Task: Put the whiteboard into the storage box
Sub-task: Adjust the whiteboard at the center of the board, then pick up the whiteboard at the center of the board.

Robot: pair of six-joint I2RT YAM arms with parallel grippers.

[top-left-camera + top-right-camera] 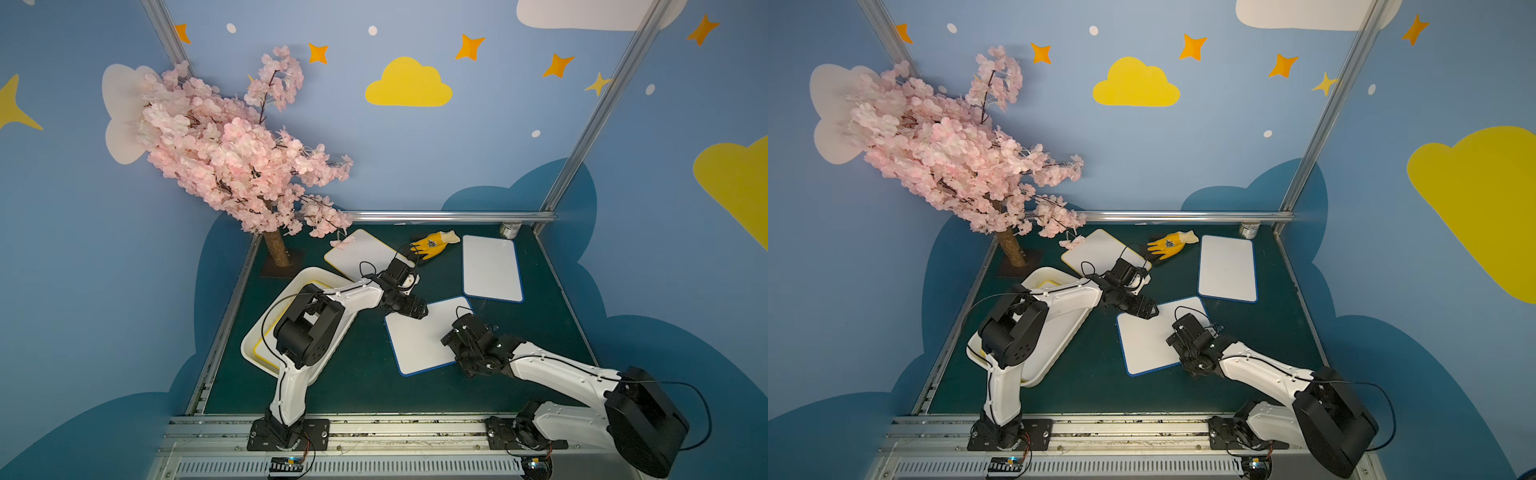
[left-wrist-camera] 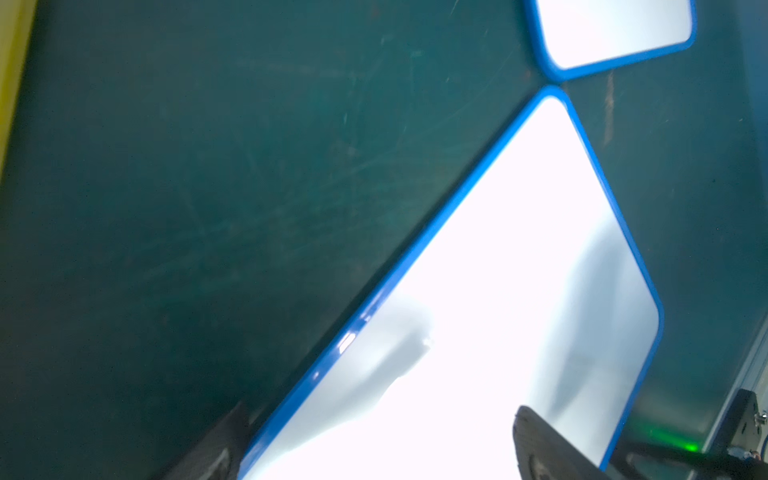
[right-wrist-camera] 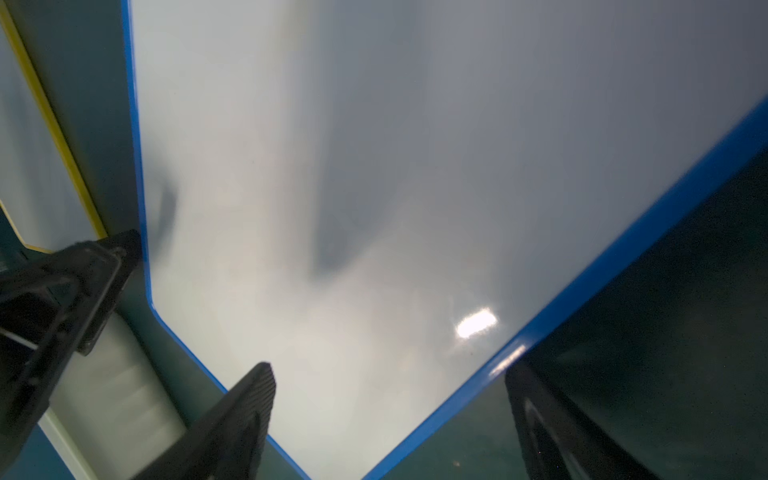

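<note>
Blue-rimmed whiteboard (image 1: 419, 345) lies flat on the green mat (image 1: 374, 386) near the storage box (image 1: 248, 351). Left gripper (image 2: 380, 411) and right gripper (image 3: 388, 370) stand open astride its edges, holding nothing. Risk: the thin, glossy panel sits flush, so a closing grip may skid off its smooth rounded rim, or the board may snag the shallow plastic box's lip.

Both top views look down from above the near edge on the whole tabletop (image 1: 365, 386); both wrist cameras sit close over one blue-edged whiteboard (image 2: 498, 270).
</note>
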